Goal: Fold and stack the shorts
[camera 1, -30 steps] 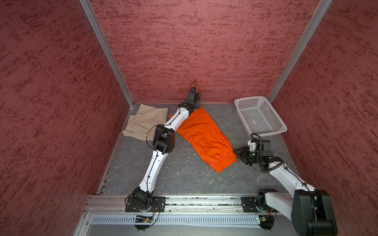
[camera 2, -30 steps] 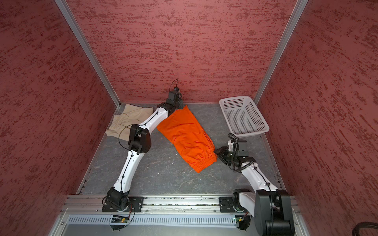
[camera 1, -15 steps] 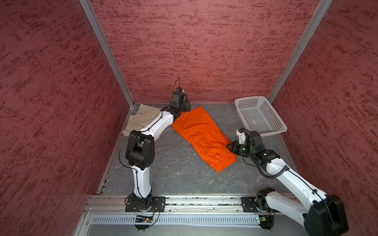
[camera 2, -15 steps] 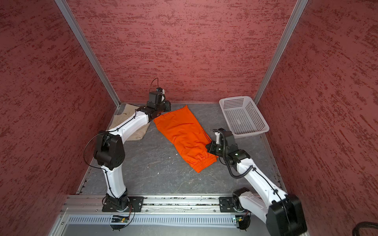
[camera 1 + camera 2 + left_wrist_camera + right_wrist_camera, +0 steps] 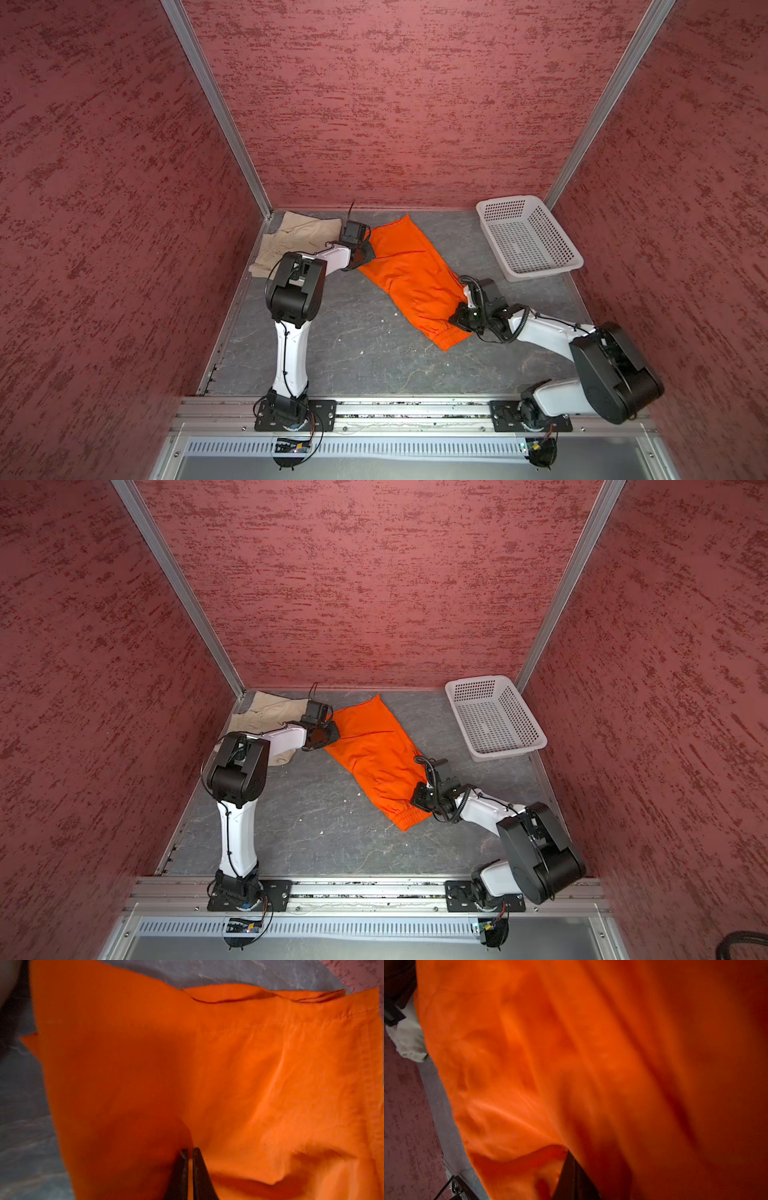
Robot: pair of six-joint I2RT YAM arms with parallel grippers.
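Observation:
The orange shorts (image 5: 407, 270) lie flat and slantwise on the grey table in both top views, gathered waistband nearest me. My left gripper (image 5: 365, 257) sits on their far-left edge. In the left wrist view its jaws (image 5: 190, 1150) are shut on a thin ridge of orange cloth (image 5: 249, 1074). My right gripper (image 5: 455, 318) rests on the waistband end. In the right wrist view it (image 5: 569, 1153) is shut, with a raised fold of orange cloth (image 5: 571, 1053) at its tips. The beige shorts (image 5: 291, 239) lie in the back left corner, partly behind my left arm.
A white perforated basket (image 5: 544, 272) stands at the back right, with nothing showing inside. Red walls close in the back and both sides. Bare grey table (image 5: 353, 332) spreads between the orange shorts and the front rail.
My left gripper came from the far corner of the orange shorts down their left edge and closed. My right gripper moved from beside the waistband onto it and closed.

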